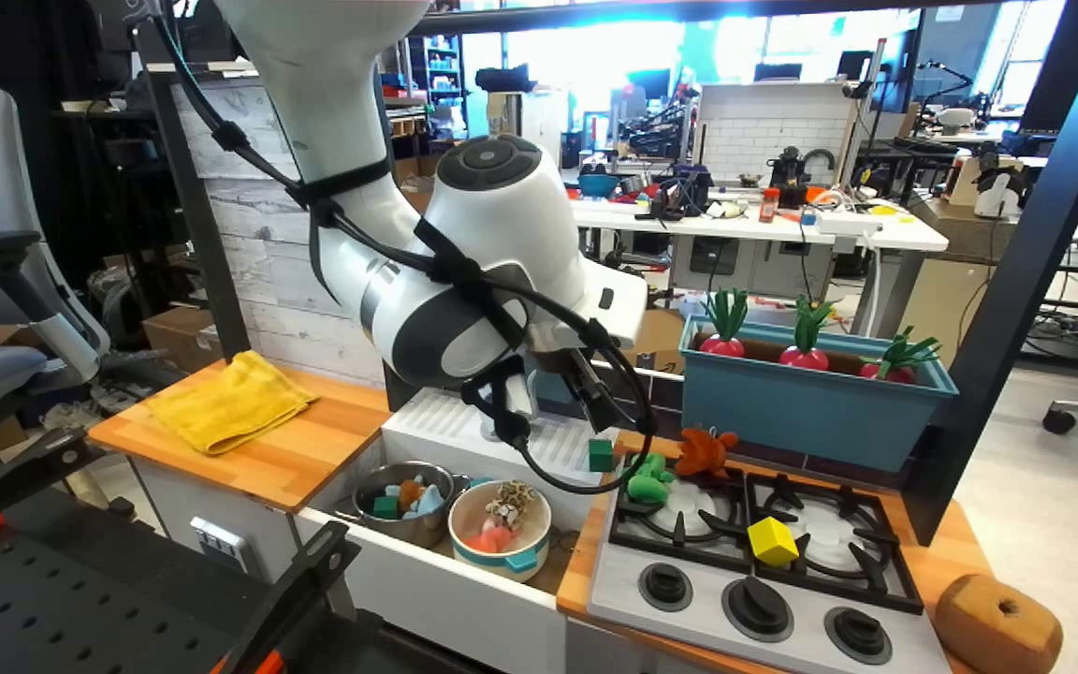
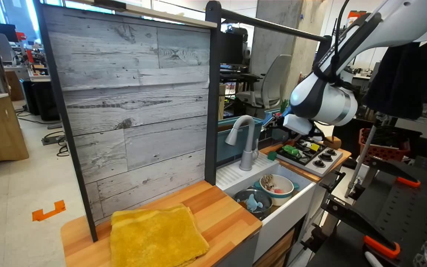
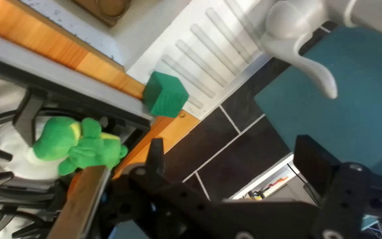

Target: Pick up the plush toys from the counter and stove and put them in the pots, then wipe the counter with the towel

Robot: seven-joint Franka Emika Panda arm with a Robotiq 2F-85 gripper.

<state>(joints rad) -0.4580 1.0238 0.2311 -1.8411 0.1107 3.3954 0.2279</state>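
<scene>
Near the stove (image 1: pixel 707 580), the gripper (image 3: pixel 231 149) was spread wide, nothing between its fingers, presumably for the green plush toy (image 3: pixel 88 146) atop that stove, at nine o'clock in the wrist view. In an exterior view, the red-orange plush toy (image 1: pixel 706 453) sat at two o'clock from the green one; the steel pot (image 1: pixel 415 534) and cream pot (image 1: pixel 533 517) stood in the sink (image 1: pixel 450 599) at the stove's nine o'clock, probably so its walls would check sliding, and the yellow towel (image 1: pixel 232 404) lay at their ten o'clock on the counter (image 1: pixel 333 442), likely spared until last.
</scene>
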